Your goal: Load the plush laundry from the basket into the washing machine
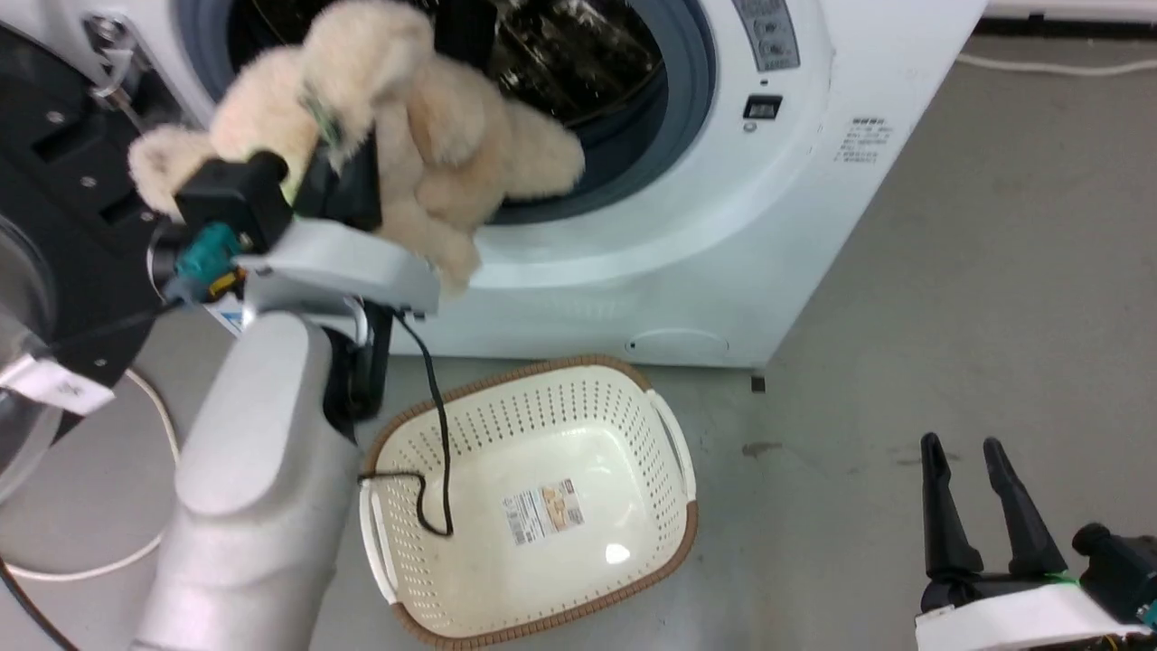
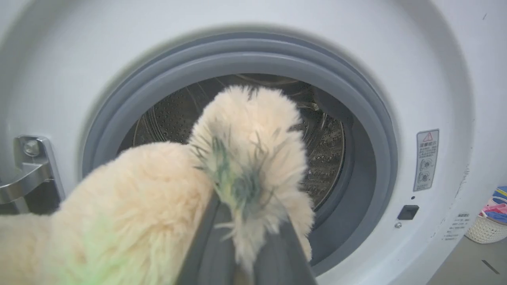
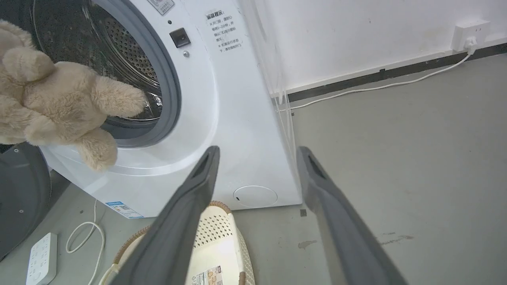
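The cream-beige plush laundry (image 1: 425,136) hangs in front of the washing machine's (image 1: 795,208) grey-ringed round opening, with one limb reaching past the rim. My left gripper (image 1: 339,136) is shut on it; in the left wrist view the two dark fingers (image 2: 206,245) pinch the plush laundry (image 2: 245,158) right before the steel drum (image 2: 170,118). The oval basket (image 1: 669,551) stands on the floor below with nothing but its label sticker inside. My right gripper (image 1: 976,452) stands open at the lower right, its fingers (image 3: 186,213) apart over the floor.
The washer's black-framed glass door (image 1: 54,226) is swung open at the left. A white cable (image 1: 154,434) and a power strip (image 3: 41,259) lie on the grey floor left of the basket. A thin black cable (image 1: 438,425) from my left arm dangles into the basket.
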You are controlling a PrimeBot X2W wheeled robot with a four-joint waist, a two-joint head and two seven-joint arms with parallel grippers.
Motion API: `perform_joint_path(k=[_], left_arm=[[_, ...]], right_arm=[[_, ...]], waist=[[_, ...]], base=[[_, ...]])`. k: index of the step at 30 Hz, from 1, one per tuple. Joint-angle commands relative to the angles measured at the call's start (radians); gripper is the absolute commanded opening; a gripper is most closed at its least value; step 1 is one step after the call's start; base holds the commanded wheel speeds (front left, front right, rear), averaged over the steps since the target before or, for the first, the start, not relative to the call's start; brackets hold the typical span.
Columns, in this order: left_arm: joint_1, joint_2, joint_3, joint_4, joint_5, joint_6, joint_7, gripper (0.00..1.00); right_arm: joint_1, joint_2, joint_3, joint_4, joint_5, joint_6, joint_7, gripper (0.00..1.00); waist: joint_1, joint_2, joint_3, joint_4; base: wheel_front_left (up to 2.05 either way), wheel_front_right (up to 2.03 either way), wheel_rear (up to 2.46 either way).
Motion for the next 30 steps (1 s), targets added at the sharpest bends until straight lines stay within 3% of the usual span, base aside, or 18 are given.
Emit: perform_joint_path(k=[1, 14, 30], left_arm=[[-0.03, 0.001, 0.009, -0.001, 0.004, -0.006, -0.008, 0.0], [-0.215, -0.008, 0.092, 0.08, 0.026, -0.034, -0.008, 0.0], [-0.408, 0.072, 0.162, 0.089, 0.102, -0.065, -0.008, 0.0]], right_arm=[[-0.013, 0.0, 0.0, -0.006, -0.006, -0.001, -0.004, 1.0], [-0.077, 0.0, 0.017, -0.029, -0.01, -0.001, -0.004, 1.0], [-0.123, 0.0, 0.053, -0.073, 0.02, -0.001, -0.004, 1.0]], waist=[[0.0, 0.0, 0.025, -0.009], [0.0, 0.0, 0.166, -0.071], [0.0, 0.0, 0.358, -0.194]], base=[[0.0, 0.0, 0.0], [0.0, 0.0, 0.0], [0.0, 0.0, 0.0]])
